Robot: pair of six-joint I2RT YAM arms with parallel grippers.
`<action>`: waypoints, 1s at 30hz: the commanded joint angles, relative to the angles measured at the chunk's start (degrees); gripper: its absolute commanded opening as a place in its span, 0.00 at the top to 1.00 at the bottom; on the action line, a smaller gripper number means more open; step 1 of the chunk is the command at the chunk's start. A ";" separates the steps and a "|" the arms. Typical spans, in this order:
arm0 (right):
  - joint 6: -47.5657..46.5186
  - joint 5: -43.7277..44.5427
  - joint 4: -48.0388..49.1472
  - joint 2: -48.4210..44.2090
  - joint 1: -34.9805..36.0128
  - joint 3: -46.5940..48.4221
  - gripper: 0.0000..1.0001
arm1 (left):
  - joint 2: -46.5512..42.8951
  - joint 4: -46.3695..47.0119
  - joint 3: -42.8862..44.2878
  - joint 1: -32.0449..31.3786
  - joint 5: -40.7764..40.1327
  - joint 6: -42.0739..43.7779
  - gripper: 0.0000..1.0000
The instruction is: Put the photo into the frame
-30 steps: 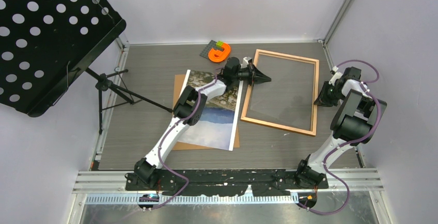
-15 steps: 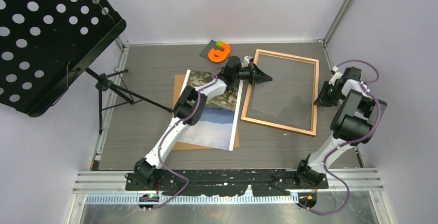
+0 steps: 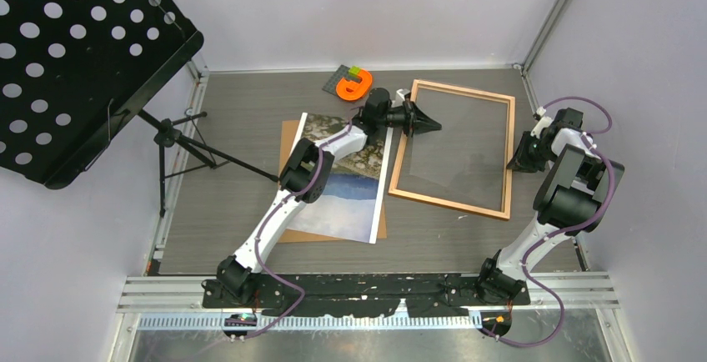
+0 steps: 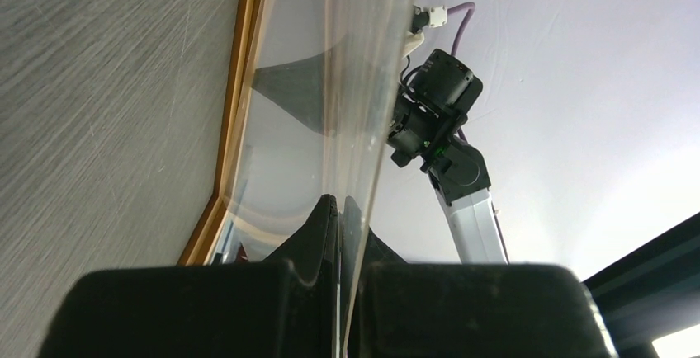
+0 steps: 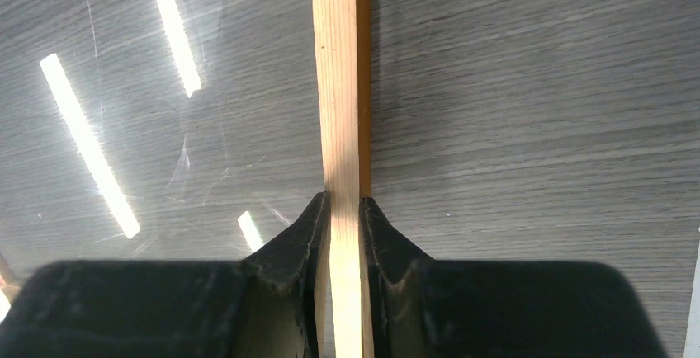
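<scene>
One clear sheet [image 4: 314, 61]: left gripper [image 4: 338, 201] pinching its raised edge; lift slowly, no bowing.
frame [image 5: 338, 69]: right gripper [image 5: 344, 201] clamped on rail; hold it down.
photo [image 3: 354, 195]: beside frame, goes in next.

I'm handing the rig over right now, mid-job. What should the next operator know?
Tools: left tool shut on the clear sheet, whose left edge is tilted up off the frame; right tool shut on the frame's right rail.
Things: photo lies face up on the backing board, left of the frame, under the left arm.
Done: backing board is out of the frame.
Left: put the photo into the frame; not yet touched.
</scene>
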 commanded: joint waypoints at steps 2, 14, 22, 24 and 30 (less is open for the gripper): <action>-0.67 1.12 1.85 2.46 0.25 0.00 0.94 | -2.98 -4.07 3.69 -1.39 3.57 4.54 1.00; -0.71 1.12 2.01 2.58 0.31 -0.36 0.94 | -0.76 -15.19 9.06 -1.38 4.43 17.55 1.00; -0.76 1.03 2.07 2.70 0.34 -0.32 0.94 | 0.68 -21.82 12.53 -1.43 3.20 26.79 1.00; -0.76 0.99 2.09 2.76 0.34 -0.28 0.94 | 0.79 -23.20 12.90 -1.44 2.72 29.03 1.00; -0.60 0.75 2.43 2.76 0.38 -0.80 0.94 | 1.74 -25.38 14.55 -1.91 1.90 33.69 1.00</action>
